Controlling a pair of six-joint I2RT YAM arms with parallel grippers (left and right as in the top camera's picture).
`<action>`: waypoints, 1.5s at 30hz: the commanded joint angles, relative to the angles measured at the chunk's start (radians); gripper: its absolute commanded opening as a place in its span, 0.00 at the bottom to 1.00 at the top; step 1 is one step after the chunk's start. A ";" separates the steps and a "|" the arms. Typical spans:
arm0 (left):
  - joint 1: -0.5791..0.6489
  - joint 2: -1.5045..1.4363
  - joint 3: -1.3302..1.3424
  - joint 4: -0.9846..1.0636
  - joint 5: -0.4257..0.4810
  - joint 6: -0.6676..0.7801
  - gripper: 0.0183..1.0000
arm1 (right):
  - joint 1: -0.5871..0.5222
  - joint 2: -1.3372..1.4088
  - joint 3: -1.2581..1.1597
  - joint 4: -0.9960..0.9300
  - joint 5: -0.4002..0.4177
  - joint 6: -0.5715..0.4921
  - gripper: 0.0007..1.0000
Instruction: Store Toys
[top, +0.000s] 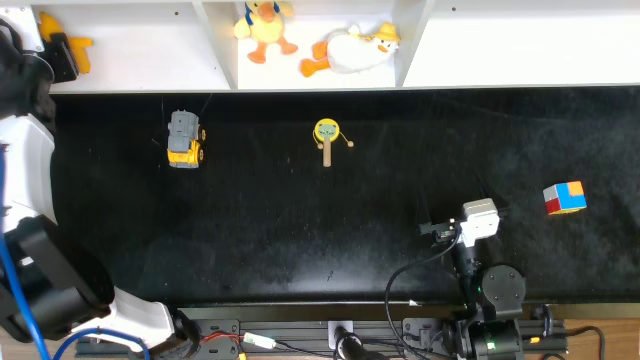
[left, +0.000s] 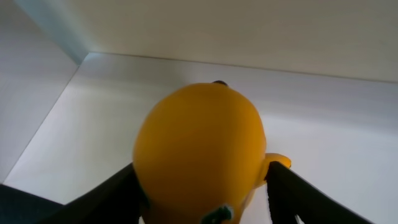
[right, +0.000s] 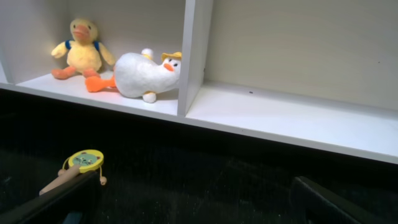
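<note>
three open compartments divide the smooth white shelf (top: 500, 40) that runs along the top edge of the overhead frame. in its left compartment, at the upper left corner, the left gripper (top: 55, 50) has its dark fingers (left: 115, 193) opening around a glossy orange-yellow toy (left: 199, 149). the toy is rounded and bulbous, with a small nub sticking out of one side, and it sits loose between the jaws on the pale shelf floor. the middle compartment holds two soft things side by side. one is a fuzzy yellow duck plush (top: 265, 25) sitting upright with orange feet. the other is a plump white goose plush (top: 350, 50) lying on its side with an orange bill and orange feet; the two almost touch. below the shelf lies a matte black table mat (top: 300, 230) with a faintly speckled surface. on it, left of centre, stands a blocky toy truck (top: 184, 138) with a yellow body and a grey top. near the upper middle lies a rattle drum (top: 327, 138), a flat yellow disc on a plain wooden stick with small beads on strings. far out at the right sits a colour cube (top: 564, 198) with sharp-edged faces of red, yellow, blue and white. the right gripper (top: 432, 230) hangs low over the bare mat in the lower right part of the frame, well apart from every toy. its jaws are spread wide and have hold of nothing.
</note>
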 joint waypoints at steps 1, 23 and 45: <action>-0.008 0.009 0.019 0.003 0.000 -0.006 0.81 | 0.005 -0.009 -0.013 0.003 -0.006 0.003 1.00; -0.008 -0.283 0.019 -0.327 0.000 -0.032 1.00 | 0.005 -0.009 -0.013 0.003 -0.006 0.003 1.00; -0.363 -0.460 -0.307 -0.554 -0.079 -0.133 1.00 | 0.005 -0.009 -0.013 0.003 -0.006 0.003 0.99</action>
